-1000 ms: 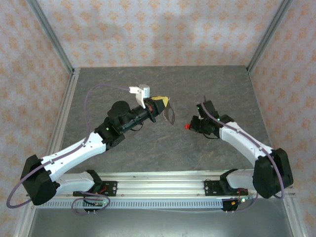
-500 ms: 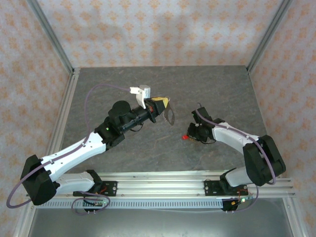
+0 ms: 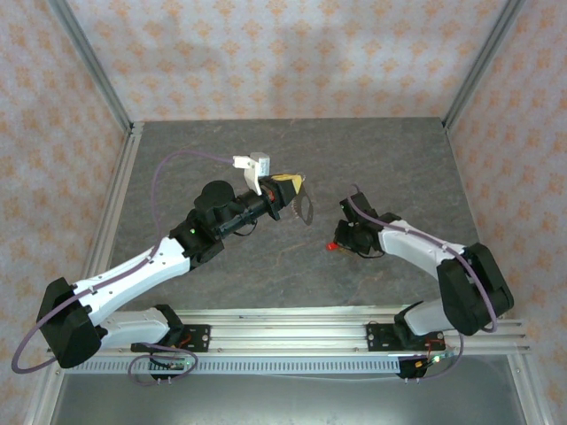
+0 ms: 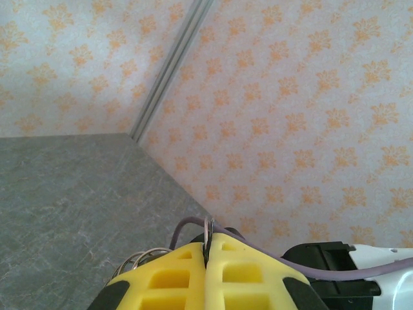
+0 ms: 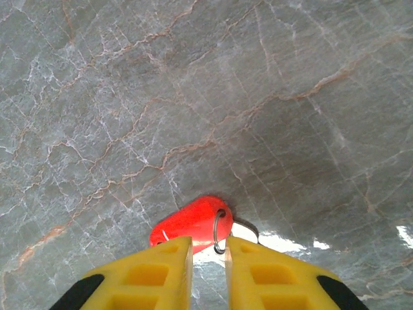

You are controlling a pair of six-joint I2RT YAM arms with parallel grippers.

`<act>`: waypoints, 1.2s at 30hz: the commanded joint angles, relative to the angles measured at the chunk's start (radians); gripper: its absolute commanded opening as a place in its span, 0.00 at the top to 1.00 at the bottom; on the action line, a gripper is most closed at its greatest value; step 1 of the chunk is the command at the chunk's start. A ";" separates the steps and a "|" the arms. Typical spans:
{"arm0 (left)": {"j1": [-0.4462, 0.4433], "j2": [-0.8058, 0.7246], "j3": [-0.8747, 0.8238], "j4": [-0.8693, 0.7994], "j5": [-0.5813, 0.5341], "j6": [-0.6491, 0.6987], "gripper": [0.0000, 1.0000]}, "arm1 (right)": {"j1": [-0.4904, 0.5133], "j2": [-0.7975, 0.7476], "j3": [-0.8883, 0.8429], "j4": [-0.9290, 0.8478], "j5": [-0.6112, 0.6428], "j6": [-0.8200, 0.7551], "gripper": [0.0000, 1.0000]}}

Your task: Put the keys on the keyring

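The keyring (image 3: 306, 211) hangs as a thin metal loop from my left gripper (image 3: 289, 189), which is held above the table's middle. In the left wrist view the yellow fingertips (image 4: 181, 265) are pressed together on the keyring's wire (image 4: 208, 227), and more loops (image 4: 139, 260) show to their left. The red-headed key (image 3: 331, 246) lies on the grey table. My right gripper (image 3: 342, 241) is low right behind it. In the right wrist view the key (image 5: 190, 223) lies just ahead of the right gripper (image 5: 208, 248). Its jaws stand slightly apart, with the key's small wire ring (image 5: 221, 229) in the gap.
The marbled grey table (image 3: 390, 168) is walled by patterned panels with metal posts (image 3: 89, 62) at the back corners. A rail (image 3: 283, 320) runs along the near edge by the arm bases. A purple cable (image 3: 177, 159) loops over the left arm.
The right gripper came down and toward the near edge with the red key, and its jaws parted. The key now lies on the table. The left arm has stayed still.
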 commanded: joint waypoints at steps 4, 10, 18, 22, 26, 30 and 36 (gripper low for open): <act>0.000 -0.025 -0.006 0.042 -0.007 0.021 1.00 | 0.011 0.055 0.044 -0.022 0.073 -0.011 0.80; 0.001 -0.020 -0.008 0.045 -0.007 0.018 1.00 | 0.011 0.081 0.051 -0.025 0.102 -0.024 0.81; 0.001 -0.009 -0.003 0.048 -0.005 0.018 1.00 | 0.011 0.101 0.055 -0.012 0.092 -0.031 0.85; 0.001 -0.009 -0.003 0.049 -0.006 0.017 1.00 | 0.011 0.105 0.055 -0.008 0.082 -0.033 0.85; 0.001 -0.005 -0.002 0.052 -0.006 0.017 1.00 | 0.011 0.102 0.053 -0.008 0.078 -0.036 0.91; 0.001 -0.005 -0.002 0.052 -0.005 0.015 1.00 | 0.011 0.094 0.052 -0.015 0.080 -0.038 1.00; 0.001 -0.010 -0.002 0.048 -0.004 0.015 1.00 | 0.008 0.019 0.083 -0.063 0.093 -0.057 1.00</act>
